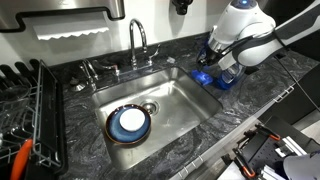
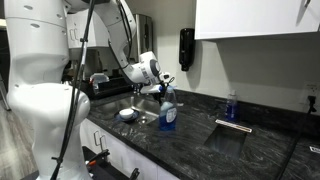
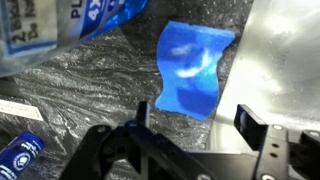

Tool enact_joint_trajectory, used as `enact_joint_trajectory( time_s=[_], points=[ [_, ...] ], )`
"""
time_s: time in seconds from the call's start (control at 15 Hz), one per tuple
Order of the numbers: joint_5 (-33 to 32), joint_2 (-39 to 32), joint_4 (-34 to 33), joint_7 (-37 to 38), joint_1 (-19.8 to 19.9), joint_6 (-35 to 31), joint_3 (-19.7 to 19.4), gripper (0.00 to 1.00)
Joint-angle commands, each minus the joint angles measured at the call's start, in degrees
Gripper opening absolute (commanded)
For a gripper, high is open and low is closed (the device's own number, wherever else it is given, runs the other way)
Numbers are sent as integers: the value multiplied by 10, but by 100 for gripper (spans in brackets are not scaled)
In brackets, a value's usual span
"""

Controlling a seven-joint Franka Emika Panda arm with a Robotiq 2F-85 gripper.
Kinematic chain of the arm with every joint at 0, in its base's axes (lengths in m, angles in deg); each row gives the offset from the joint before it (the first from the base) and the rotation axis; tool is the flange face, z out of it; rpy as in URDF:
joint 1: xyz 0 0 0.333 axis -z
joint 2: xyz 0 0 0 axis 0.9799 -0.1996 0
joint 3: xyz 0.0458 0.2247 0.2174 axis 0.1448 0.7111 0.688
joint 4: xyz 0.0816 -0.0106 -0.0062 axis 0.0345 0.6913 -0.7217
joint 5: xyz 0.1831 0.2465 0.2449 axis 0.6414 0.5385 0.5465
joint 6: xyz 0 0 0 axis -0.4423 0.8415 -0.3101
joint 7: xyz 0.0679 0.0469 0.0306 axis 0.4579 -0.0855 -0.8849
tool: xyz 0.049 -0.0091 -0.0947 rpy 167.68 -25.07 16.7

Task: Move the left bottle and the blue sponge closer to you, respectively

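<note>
the gripper (image 3: 193,112) is hanging open over the counter (image 3: 100,90), its two dark fingers (image 3: 141,118) spread wide and gripping nothing. in the wrist view the sponge (image 3: 190,70) is lying flat on the dark marbled stone just past the fingertips, in line with the gap between them. no finger is touching it. its near edge is curling a little, and a pale streak is showing across its top. to its right the metal edge of the sink (image 3: 285,60) is running alongside, just beside the sponge.

in the wrist view two bottles are showing to the left of the sponge. one with a printed label (image 3: 55,30) is sitting at the far left, and another (image 3: 15,158) is peeking in at the near left corner. i cannot tell which of them is the task's bottle there.

in an exterior view the bottle (image 2: 167,114) is standing upright on the counter, blue below and paler above, right beside the gripper (image 2: 160,90).

in an exterior view the arm is reaching down to the right of the sink (image 1: 185,100), with the gripper (image 1: 214,62) hovering above the sponge (image 1: 204,77). a blue-and-white plate (image 1: 130,123) is resting in the basin. the faucet (image 1: 138,40) is standing at the far rim, and a dish rack (image 1: 35,110) is sitting at the left.
</note>
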Motion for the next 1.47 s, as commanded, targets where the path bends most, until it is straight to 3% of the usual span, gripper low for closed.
enact_joint_trajectory(
  time_s=[0.0,0.27,0.47,0.67,0.8,1.4],
  points=[
    [27,-13,-35,-47,15,-24,33,100],
    [87,-28,-80,-99,10,-31,63,100],
    [190,-40,-108,-177,19,-35,97,100],
    [307,-37,-141,-287,33,5,135,100],
    [345,-31,-166,-334,38,47,145,100],
    [356,-31,-281,-378,47,257,133,100]
  ],
)
